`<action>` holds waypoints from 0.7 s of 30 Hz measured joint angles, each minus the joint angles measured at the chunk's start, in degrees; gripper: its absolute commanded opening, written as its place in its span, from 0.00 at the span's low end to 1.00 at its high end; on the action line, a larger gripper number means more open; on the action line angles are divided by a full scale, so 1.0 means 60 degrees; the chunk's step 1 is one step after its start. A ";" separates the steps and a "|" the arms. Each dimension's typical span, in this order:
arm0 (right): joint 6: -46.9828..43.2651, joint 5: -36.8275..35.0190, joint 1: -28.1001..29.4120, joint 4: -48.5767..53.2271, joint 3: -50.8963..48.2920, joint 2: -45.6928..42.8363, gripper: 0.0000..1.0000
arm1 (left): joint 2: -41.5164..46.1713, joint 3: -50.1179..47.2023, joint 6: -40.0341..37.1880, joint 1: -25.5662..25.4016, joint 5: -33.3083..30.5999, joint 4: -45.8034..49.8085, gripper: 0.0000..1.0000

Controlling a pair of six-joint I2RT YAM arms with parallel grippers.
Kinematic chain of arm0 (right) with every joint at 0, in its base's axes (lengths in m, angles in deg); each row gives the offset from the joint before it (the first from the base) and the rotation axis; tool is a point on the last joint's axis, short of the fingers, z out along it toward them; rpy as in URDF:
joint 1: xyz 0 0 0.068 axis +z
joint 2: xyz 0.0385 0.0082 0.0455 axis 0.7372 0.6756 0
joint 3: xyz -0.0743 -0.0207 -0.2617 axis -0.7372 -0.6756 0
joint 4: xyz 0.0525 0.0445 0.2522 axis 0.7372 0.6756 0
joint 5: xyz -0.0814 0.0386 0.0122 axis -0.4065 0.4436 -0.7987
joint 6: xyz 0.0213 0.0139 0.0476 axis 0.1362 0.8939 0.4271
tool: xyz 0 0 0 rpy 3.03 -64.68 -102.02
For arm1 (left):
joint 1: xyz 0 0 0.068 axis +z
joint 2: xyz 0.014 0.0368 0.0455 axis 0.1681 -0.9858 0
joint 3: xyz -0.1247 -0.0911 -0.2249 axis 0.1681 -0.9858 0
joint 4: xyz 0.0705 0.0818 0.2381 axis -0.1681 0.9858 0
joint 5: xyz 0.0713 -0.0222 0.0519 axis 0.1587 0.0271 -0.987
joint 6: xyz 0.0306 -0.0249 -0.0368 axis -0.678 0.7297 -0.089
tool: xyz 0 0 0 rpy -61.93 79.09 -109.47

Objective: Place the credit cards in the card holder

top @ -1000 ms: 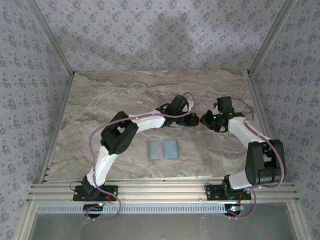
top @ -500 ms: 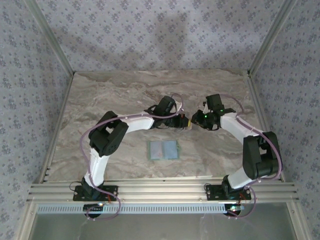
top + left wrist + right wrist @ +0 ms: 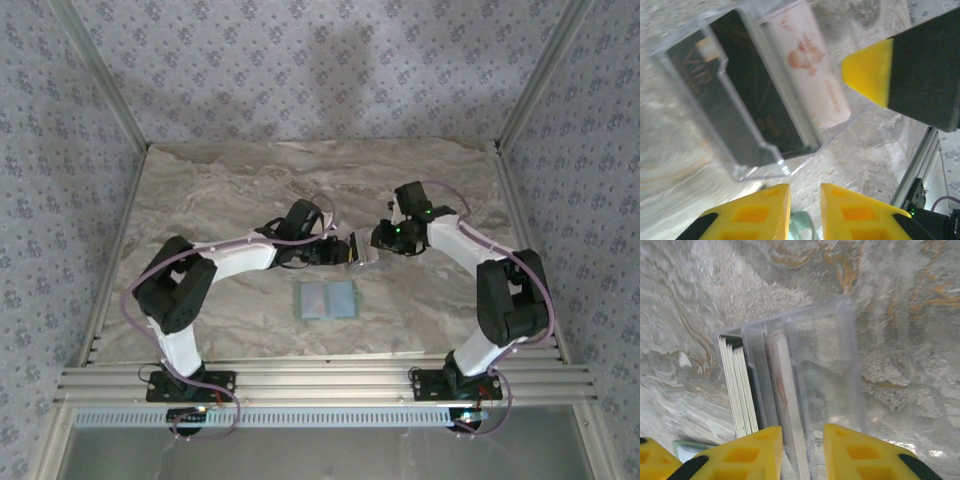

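At the bench (image 3: pixel 220 190) centre, your clear box (image 3: pixel 812 335) of cards (image 3: pixel 765 110).
Left gripper (image 3: pixel 805 189) jaws slightly parted; right gripper (image 3: pixel 803 431) jaws straddle box wall, pinch cannot be told.

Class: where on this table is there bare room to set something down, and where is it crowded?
Free: the far strip of table between back wall and arms; the near patch between card holder and right arm's base. Crowded: mid-table, where left hand and right hand meet at the clear card box.
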 measured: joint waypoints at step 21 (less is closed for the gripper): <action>-0.0809 -0.0852 0.1013 0.1064 0.1996 0.1657 0.24 | 0.0066 -0.0430 -0.0667 0.1377 -0.0120 0.1395 0.25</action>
